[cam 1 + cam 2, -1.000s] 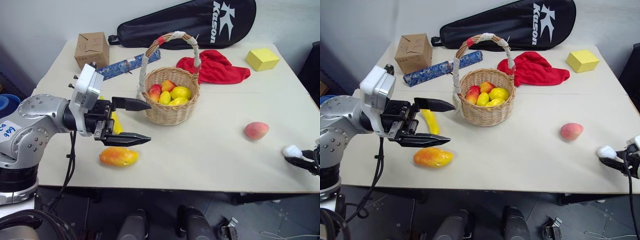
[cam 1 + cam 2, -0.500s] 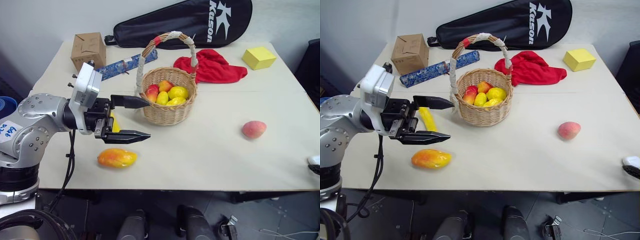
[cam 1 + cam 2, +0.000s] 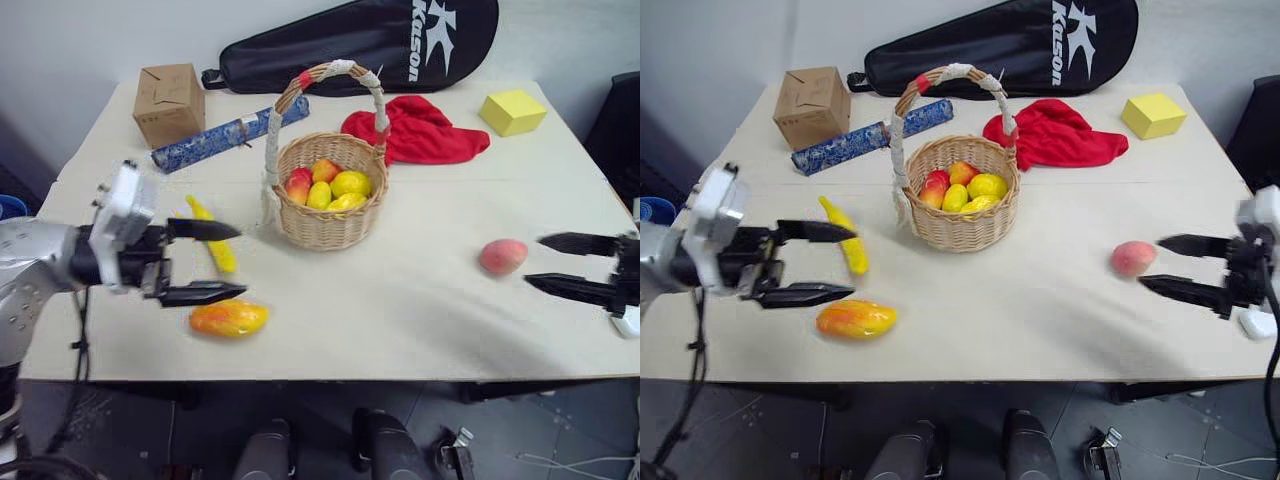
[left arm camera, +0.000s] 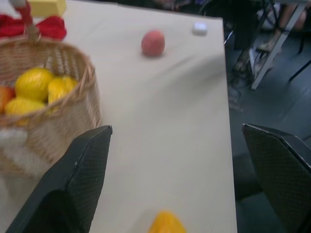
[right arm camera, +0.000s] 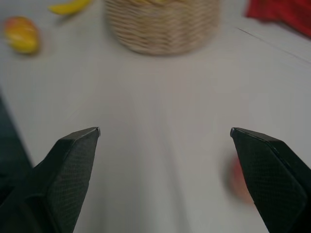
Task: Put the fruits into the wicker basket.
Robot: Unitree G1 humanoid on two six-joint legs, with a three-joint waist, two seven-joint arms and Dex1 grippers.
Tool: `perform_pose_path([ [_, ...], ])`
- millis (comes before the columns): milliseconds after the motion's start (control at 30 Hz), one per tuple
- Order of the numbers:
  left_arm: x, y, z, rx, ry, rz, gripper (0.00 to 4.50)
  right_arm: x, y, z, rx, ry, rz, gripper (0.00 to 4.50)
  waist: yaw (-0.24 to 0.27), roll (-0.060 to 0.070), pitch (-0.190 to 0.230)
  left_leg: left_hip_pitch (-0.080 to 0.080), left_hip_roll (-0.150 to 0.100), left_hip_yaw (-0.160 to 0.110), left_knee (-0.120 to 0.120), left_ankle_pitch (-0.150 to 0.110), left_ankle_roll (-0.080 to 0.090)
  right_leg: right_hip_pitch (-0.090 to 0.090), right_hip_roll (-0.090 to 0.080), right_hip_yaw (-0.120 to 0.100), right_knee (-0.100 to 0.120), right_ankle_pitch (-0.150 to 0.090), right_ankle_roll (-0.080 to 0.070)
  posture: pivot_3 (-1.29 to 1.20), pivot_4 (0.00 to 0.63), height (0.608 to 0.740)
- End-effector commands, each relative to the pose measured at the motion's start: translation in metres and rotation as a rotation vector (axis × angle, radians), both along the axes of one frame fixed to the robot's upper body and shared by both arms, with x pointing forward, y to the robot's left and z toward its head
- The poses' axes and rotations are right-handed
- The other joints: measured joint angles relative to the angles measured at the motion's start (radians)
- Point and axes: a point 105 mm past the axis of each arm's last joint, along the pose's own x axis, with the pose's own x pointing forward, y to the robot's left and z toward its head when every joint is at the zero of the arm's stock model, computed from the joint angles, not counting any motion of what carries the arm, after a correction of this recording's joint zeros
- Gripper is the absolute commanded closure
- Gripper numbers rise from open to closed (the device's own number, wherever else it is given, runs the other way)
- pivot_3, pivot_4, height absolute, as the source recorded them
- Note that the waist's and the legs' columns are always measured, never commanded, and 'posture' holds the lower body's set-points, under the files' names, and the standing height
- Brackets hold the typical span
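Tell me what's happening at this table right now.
A robot is collecting fruit into a wicker basket, which already holds several pieces. Both hands are open and empty. The left hand hovers by the banana and mango; the right hand points at the peach. All three lie loose on the table.

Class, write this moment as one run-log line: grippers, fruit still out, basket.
left gripper: open, empty | right gripper: open, empty, beside peach | on table: banana, mango, peach | wicker basket: holds fruit
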Motion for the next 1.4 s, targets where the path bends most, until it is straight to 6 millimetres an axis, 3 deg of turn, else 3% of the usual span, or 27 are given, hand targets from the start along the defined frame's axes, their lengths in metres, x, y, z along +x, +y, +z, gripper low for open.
perform_pose_path([
  [33,-0.013,0.015,-0.011,0.145,-0.020,-0.023,0.00,-0.022,0.051,0.016,-0.021,-0.012,0.275,0.06,0.000,0.000,0.000,0.000,0.000,0.001,0.000,-0.002,0.003,0.000,-0.001,0.000,0.000,0.000,0.000,0.00,0.150,0.740],
  [133,-0.018,0.019,-0.035,0.234,0.003,-0.047,0.00,-0.031,0.076,0.018,-0.038,-0.024,0.432,0.06,0.005,0.000,0.000,-0.001,0.001,0.001,0.000,-0.006,0.002,-0.002,-0.003,0.000,-0.003,-0.001,-0.002,0.00,0.150,0.740],
  [300,-0.001,0.009,-0.066,0.256,-0.020,-0.043,0.00,-0.034,0.098,0.022,-0.038,-0.047,0.572,0.06,0.021,0.000,0.000,-0.006,0.002,0.001,0.000,-0.009,0.003,-0.005,-0.004,0.000,-0.007,-0.001,-0.003,0.00,0.150,0.740],
  [433,0.013,0.004,-0.092,0.333,-0.040,-0.067,0.00,-0.033,0.103,0.024,-0.027,-0.054,0.603,0.06,0.023,-0.001,-0.001,-0.020,0.002,0.005,0.003,-0.007,0.000,-0.018,-0.002,0.000,-0.003,0.000,-0.001,0.00,0.150,0.740],
  [533,0.017,0.005,-0.110,0.399,-0.027,-0.103,0.00,-0.032,0.103,0.022,-0.024,-0.060,0.599,0.06,0.024,-0.001,-0.001,-0.020,0.002,0.012,0.004,-0.007,0.001,-0.020,0.001,-0.007,-0.001,0.000,0.000,0.00,0.150,0.740],
  [600,0.019,0.005,-0.114,0.403,-0.022,-0.112,0.00,-0.030,0.102,0.022,-0.021,-0.066,0.589,0.06,0.023,-0.001,-0.001,-0.019,0.001,0.016,0.005,-0.008,0.004,-0.020,0.002,-0.010,0.000,0.001,0.001,0.00,0.150,0.740],
  [667,0.024,0.001,-0.112,0.369,-0.017,-0.100,0.40,-0.029,0.101,0.022,-0.010,-0.071,0.573,0.00,0.021,-0.001,-0.001,-0.019,0.001,0.020,0.007,-0.009,0.007,-0.020,0.001,-0.010,-0.001,0.002,0.003,0.00,0.150,0.740],
  [833,0.018,-0.005,-0.097,0.290,-0.004,-0.130,1.60,-0.023,0.096,0.016,-0.012,-0.088,0.518,0.00,0.021,-0.001,-0.001,-0.019,0.001,0.020,0.019,-0.015,0.014,-0.018,-0.004,-0.007,0.001,0.004,0.006,0.00,0.150,0.740],
  [967,0.009,-0.021,-0.067,0.159,0.015,-0.160,1.60,-0.021,0.095,0.015,0.002,-0.096,0.483,0.00,0.020,-0.002,-0.001,-0.019,0.001,0.019,0.019,-0.015,0.013,-0.018,-0.008,-0.002,0.001,0.004,0.007,0.00,0.150,0.740],
  [1033,0.009,-0.039,-0.036,0.015,0.022,-0.156,1.60,-0.021,0.094,0.015,0.010,-0.098,0.472,0.00,0.024,-0.002,-0.001,-0.019,0.001,0.018,0.019,-0.014,0.011,-0.018,-0.008,0.000,0.002,0.004,0.006,0.00,0.150,0.740],
  [1133,0.026,-0.067,0.008,-0.140,-0.002,-0.087,1.60,-0.021,0.093,0.013,0.014,-0.103,0.456,0.00,0.033,-0.003,0.000,-0.019,0.000,0.015,0.020,-0.012,0.010,-0.016,-0.008,-0.001,0.003,0.004,0.006,0.00,0.150,0.740],
  [1200,0.056,-0.086,0.026,-0.176,-0.011,0.059,1.60,-0.021,0.094,0.012,0.017,-0.109,0.447,0.00,0.031,-0.004,0.000,-0.019,-0.003,0.015,0.020,-0.010,0.010,-0.016,-0.009,-0.001,0.005,0.005,0.008,0.00,0.150,0.740],
  [1400,0.107,-0.131,0.044,-0.193,0.026,0.291,1.60,-0.019,0.096,0.012,0.032,-0.127,0.425,0.00,0.021,-0.008,0.001,-0.015,-0.007,0.022,0.021,-0.006,0.016,-0.013,-0.003,0.001,0.008,0.010,0.015,0.00,0.150,0.740],
])
